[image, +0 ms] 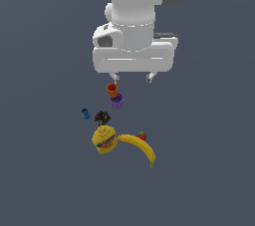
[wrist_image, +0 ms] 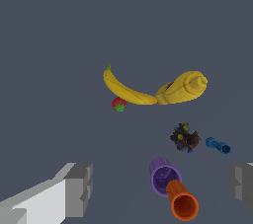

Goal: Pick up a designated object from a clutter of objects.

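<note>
The dark lumpy cluster lies on the grey floor between the blue piece and the purple cup, just above the yellow bottle. It also shows in the wrist view. My gripper hangs open and empty, high above the orange cup and clear of the cluster. In the wrist view its two grey fingers stand wide apart, with the orange cup and purple cup between them.
A banana lies beside the yellow bottle, with a red strawberry touching its far side. In the wrist view the banana, bottle, strawberry and blue piece all show.
</note>
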Tool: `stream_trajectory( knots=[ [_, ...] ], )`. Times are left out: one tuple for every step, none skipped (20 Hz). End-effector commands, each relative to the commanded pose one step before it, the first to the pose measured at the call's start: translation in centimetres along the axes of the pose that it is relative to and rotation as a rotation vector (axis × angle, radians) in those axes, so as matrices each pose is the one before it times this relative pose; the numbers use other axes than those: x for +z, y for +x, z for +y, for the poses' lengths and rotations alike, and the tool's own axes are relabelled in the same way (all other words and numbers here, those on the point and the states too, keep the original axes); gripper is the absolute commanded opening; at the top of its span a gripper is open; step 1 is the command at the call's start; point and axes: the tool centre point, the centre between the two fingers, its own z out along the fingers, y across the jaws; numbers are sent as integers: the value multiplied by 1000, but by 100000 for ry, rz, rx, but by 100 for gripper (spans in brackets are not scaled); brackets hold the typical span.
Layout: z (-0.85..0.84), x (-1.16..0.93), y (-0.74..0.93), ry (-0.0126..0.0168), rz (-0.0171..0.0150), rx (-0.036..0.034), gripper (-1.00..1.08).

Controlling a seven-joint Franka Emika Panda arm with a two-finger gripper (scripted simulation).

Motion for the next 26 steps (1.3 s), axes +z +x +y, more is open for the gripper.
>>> stream_trajectory(
  knots=[
    [-69, -4, 14, 151, 61, 91, 100],
    [61, -31, -10, -56, -18, -35, 100],
    [1, 1, -1, 0, 0, 0, 100],
    [12, 69, 10, -2, -17, 137, 100],
    [49, 128, 13, 29, -21, 274, 100],
    [97, 194, 19, 31, -39, 434, 100],
    [140, 259, 24, 31, -56, 582, 100],
    [179, 324, 28, 33, -71, 730, 100],
    [215, 388, 32, 34, -86, 871, 100],
    [252, 445, 34, 34, -99, 1007, 100],
    [280, 498, 35, 35, -110, 1127, 100],
    [313, 557, 37, 37, -121, 1267, 100],
    [346, 615, 36, 36, -132, 1402, 100],
    [383, 673, 35, 30, -144, 1542, 100],
    [423, 734, 32, 21, -157, 1690, 100],
    [462, 794, 27, 10, -168, 1835, 100],
    [504, 854, 21, -4, -179, 1987, 100],
    [545, 913, 14, -21, -189, 2138, 100],
    [590, 972, 5, -42, -198, 2293, 100],
    [636, 1030, -6, -68, -207, 2448, 100],
    [682, 1087, -19, -97, -213, 2603, 100],
    [732, 1142, -33, -132, -219, 2760, 100],
    [778, 1189, -49, -171, -221, 2901, 100],
    [796, 1189, -63, -206, -213, 2930, 100],
    [805, 1176, -75, -239, -201, 2925, 100],
    [784, 1119, -83, -261, -183, 2812, 100]
  ],
)
